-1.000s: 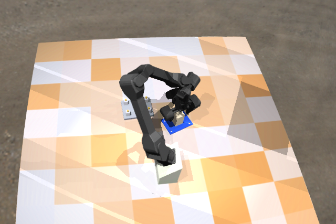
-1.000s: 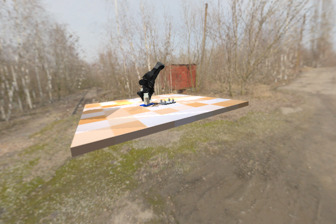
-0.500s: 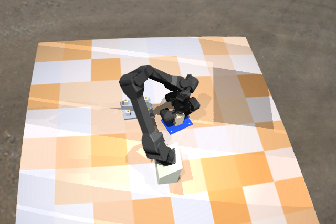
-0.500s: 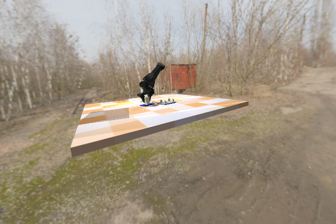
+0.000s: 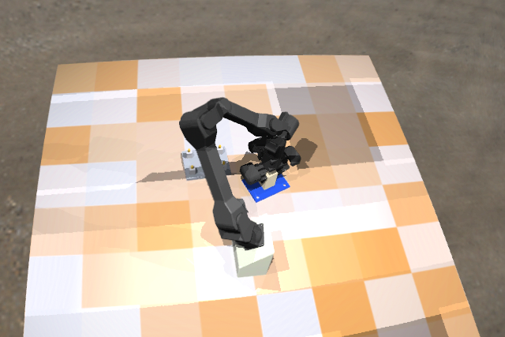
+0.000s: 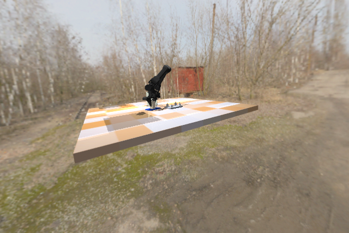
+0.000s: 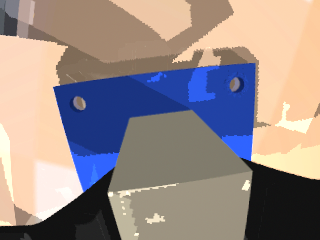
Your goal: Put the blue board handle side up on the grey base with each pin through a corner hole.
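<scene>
- We are at the grasping step, as we judge it: the board is not yet on the base, and the next move calls for a straight lift, high enough to clear the pins, then a carry to the base and a turn to match holes to pins.
- We see our black six-joint arm (image 5: 215,178) (image 6: 160,80) arched high beside the four-post grey base (image 5: 197,171) (image 6: 173,107), its forearm reaching past the base and its wrist bent down just beyond it.
- We have the blue board (image 5: 271,193) (image 6: 150,109) (image 7: 105,120) lying flat on the table, handle side up, just beside the four-post grey base and apart from it, turned at an angle to it.
- We hold the parallel-jaw gripper (image 5: 270,170) (image 6: 152,101) pointing down beside the four-post grey base, clamped on the square beige handle (image 5: 268,181) (image 6: 153,104) (image 7: 185,205), with one black finger on either side.
- We make out gold pins (image 5: 188,150) on the four-post grey base, all bare of the board.
</scene>
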`<state>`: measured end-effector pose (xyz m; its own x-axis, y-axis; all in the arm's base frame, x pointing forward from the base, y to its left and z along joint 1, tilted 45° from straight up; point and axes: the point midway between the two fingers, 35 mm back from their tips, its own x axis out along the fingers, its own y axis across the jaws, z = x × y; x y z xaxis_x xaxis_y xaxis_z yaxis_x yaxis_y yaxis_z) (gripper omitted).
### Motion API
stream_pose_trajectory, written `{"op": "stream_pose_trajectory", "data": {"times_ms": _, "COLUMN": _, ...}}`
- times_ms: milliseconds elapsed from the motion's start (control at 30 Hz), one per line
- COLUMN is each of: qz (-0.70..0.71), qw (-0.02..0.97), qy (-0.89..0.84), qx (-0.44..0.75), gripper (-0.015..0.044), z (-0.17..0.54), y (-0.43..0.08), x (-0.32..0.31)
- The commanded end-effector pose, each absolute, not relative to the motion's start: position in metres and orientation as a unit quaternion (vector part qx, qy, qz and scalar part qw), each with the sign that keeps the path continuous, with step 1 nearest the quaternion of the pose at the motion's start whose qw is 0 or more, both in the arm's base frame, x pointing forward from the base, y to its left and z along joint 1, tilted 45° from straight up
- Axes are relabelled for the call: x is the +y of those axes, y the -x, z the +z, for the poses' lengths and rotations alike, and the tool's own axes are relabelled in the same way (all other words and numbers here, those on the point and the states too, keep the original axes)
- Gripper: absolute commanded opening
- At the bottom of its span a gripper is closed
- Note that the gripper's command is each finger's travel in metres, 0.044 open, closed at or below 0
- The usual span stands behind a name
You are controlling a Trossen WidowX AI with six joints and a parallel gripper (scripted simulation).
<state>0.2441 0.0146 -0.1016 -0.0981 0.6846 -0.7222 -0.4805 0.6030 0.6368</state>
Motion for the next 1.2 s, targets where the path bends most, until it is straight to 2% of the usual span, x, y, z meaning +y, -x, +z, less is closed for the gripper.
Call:
{"op": "stream_pose_trajectory", "data": {"times_ms": 0, "qz": 0.437, "qw": 0.667, "qy": -0.087, "qx": 0.598, "gripper": 0.0, "z": -0.098, "y": -0.246, "x": 0.011}}
{"op": "stream_pose_trajectory", "data": {"times_ms": 1167, "qz": 0.436, "qw": 0.667, "qy": -0.086, "qx": 0.598, "gripper": 0.0, "z": -0.037, "y": -0.254, "x": -0.047}}
